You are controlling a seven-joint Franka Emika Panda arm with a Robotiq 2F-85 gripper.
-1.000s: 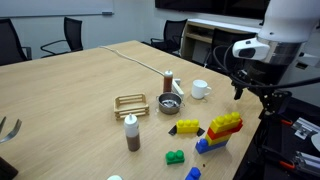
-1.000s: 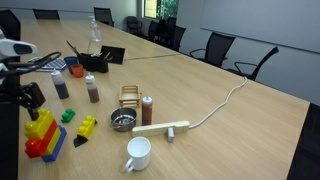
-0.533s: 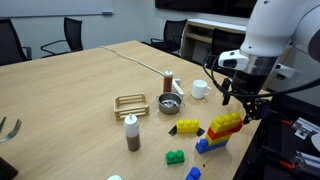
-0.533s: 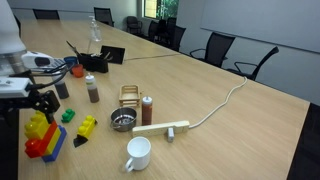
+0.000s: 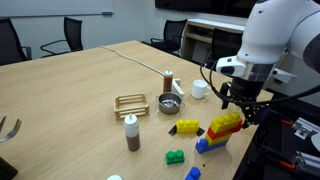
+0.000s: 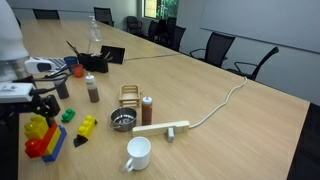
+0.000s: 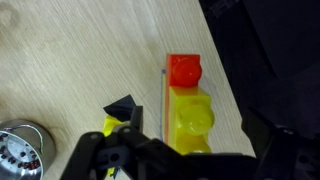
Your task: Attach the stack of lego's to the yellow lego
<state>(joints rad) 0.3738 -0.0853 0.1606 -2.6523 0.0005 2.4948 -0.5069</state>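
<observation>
The stack of lego's [image 5: 222, 131] stands near the table's edge, yellow on top, red in the middle, blue at the bottom; it also shows in an exterior view [image 6: 42, 139]. The low yellow lego [image 5: 188, 127] with its dark end piece lies just beside it and shows in an exterior view [image 6: 87, 126]. My gripper [image 5: 242, 108] is open and hangs just above the stack. In the wrist view the gripper [image 7: 185, 162] straddles the stack's yellow top [image 7: 190, 115], apart from it. The yellow lego [image 7: 112, 126] is mostly hidden behind the left finger.
A small green brick [image 5: 175, 157] and a small blue brick [image 5: 192, 173] lie in front of the stack. A metal bowl [image 5: 169, 104], white mug [image 5: 200, 89], wooden rack [image 5: 131, 103] and sauce bottles [image 5: 131, 132] stand nearby. The table edge runs right beside the stack.
The arm has swung in from the table's edge and come down, so the open gripper now hangs directly over the stack. The bricks have not moved.
</observation>
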